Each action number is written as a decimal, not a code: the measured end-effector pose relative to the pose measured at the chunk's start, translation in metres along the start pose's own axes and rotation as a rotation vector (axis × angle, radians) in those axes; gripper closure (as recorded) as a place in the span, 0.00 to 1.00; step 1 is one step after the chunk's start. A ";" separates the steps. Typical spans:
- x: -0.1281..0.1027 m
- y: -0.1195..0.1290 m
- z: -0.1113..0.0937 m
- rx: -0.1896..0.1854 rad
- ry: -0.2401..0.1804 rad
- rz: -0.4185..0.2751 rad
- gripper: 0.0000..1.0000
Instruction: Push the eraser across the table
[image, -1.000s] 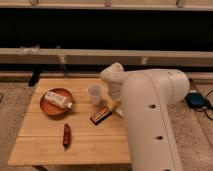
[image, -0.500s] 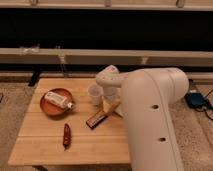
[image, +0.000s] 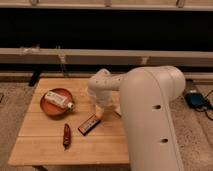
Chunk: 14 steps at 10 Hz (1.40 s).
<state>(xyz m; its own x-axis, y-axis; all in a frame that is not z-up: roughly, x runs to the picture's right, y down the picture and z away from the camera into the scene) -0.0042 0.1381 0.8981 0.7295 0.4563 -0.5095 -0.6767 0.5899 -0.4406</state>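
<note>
While the end effector (image: 101, 114) presses down at frame centre, touching the eraser's (image: 88, 124) upper-right end, the eraser lies diagonally mid-table (image: 45, 145), right of the red knife-like tool (image: 66, 136). Push apparently underway; open table remains leftward.

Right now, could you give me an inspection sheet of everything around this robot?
Surface: table, pale wooden slats.
Job's things: eraser, lying flat and diagonal near the table's middle.
Clutter: plate holding a white tube; red knife near the front.
Grippers: gripper, down at the eraser's right end, under the arm.
Cables: dark cable on the floor, right, by a blue box.
Surroundings: carpet; long rail behind the table.
</note>
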 end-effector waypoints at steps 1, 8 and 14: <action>-0.001 0.006 -0.001 -0.007 -0.003 -0.011 0.20; -0.013 0.053 -0.022 -0.108 -0.042 -0.088 0.20; 0.007 0.028 -0.086 -0.275 -0.093 0.011 0.20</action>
<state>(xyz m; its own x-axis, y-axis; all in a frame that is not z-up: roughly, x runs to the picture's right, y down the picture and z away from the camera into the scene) -0.0269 0.0999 0.8186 0.7195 0.5283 -0.4507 -0.6767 0.3874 -0.6261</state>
